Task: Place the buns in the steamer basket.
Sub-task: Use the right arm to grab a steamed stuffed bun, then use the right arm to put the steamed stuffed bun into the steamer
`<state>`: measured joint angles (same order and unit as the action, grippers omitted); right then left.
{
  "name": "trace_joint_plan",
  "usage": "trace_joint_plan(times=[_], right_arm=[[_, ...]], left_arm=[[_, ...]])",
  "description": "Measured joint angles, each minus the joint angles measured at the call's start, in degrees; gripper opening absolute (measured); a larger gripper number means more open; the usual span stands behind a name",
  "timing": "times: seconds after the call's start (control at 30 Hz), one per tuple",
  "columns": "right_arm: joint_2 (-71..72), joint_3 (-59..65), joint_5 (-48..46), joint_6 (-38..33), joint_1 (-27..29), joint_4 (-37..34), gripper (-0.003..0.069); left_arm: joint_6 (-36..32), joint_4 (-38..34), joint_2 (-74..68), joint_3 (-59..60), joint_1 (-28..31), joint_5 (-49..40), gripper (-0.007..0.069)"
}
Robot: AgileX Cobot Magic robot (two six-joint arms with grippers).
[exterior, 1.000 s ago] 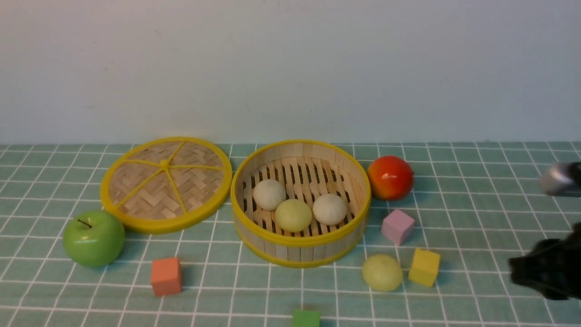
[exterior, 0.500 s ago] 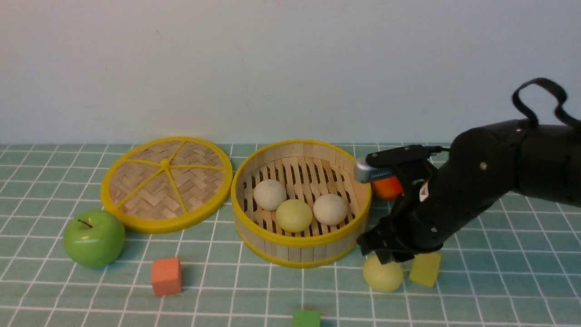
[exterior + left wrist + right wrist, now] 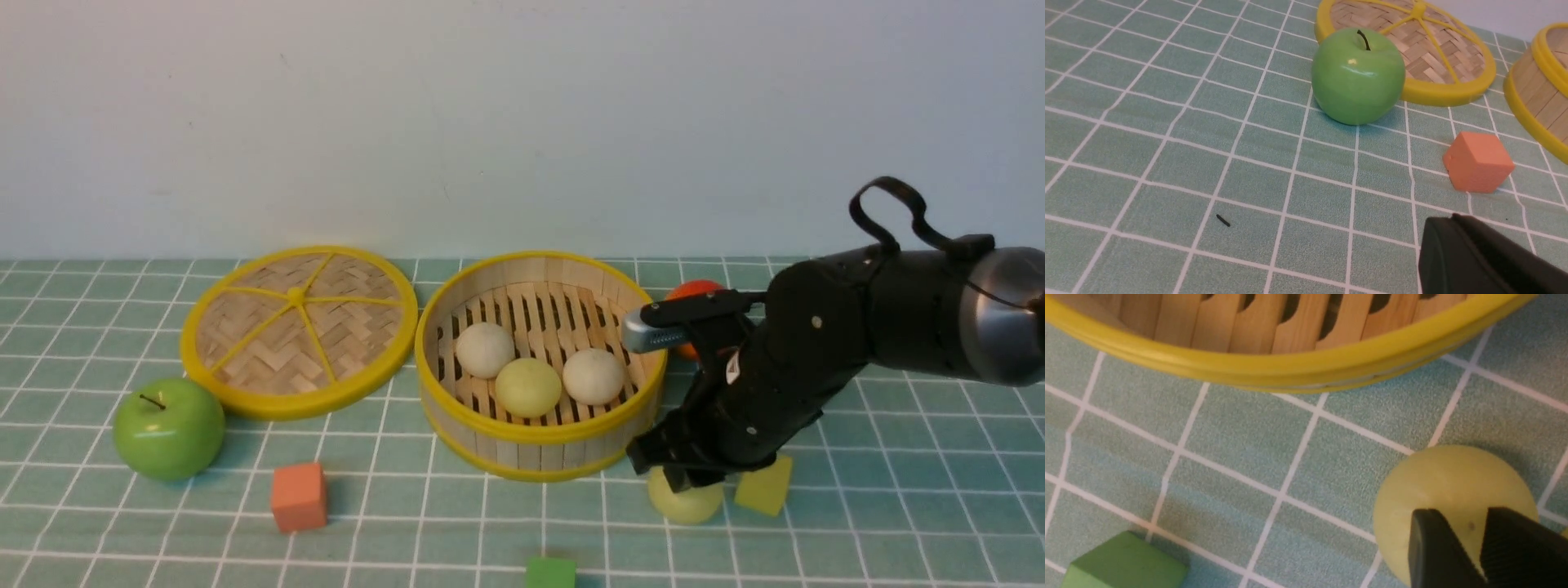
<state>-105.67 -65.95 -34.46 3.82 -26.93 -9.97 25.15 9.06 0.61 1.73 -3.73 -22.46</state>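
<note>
Right arm has shifted left and lower since half second ago. Steamer basket (image 3: pixel 540 363) at centre holds three buns. Right gripper (image 3: pixel 671 472) directly above fourth bun (image 3: pixel 686 500), which lies on cloth just right of basket's near wall; fingers (image 3: pixel 1437 555) part open over bun top, not pinching it. Left gripper (image 3: pixel 1478 261) far off at left; nearly closed.

Slatted bamboo steamer basket (image 3: pixel 540 441), matt smooth buns (image 3: pixel 593 376), glossy apple (image 3: pixel 169 427).
</note>
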Motion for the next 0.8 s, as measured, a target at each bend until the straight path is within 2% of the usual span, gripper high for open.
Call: trace_joint_plan(times=[0.23,0.3,0.37,0.4,0.43,0.67,0.8], right_arm=[[-1.82,-0.17,0.58,0.16,0.00,-0.05,0.0202],[-1.82,-0.34,0.36,0.16,0.00,-0.05,0.0157],[-1.82,-0.48,-0.34,0.16,0.00,-0.11,0.0081],[-1.82,-0.48,-0.34,0.16,0.00,-0.17,0.0073],[-1.82,-0.55,-0.91,0.16,0.00,-0.23,0.0020],[1.07,-1.62,-5.28,0.16,0.00,-0.24,0.0003],[3.87,-8.06,-9.02,0.16,0.00,-0.87,0.0003]], left_arm=[[0.00,0.00,0.00,0.00,0.00,0.00,0.0034],[0.00,0.00,0.00,0.00,0.00,0.00,0.0036],[0.00,0.00,0.00,0.00,0.00,0.00,0.0038],[0.00,0.00,0.00,0.00,0.00,0.00,0.0038],[0.00,0.00,0.00,0.00,0.00,0.00,0.0038],[0.00,0.00,0.00,0.00,0.00,0.00,0.0041],[0.00,0.00,0.00,0.00,0.00,0.00,0.0041]])
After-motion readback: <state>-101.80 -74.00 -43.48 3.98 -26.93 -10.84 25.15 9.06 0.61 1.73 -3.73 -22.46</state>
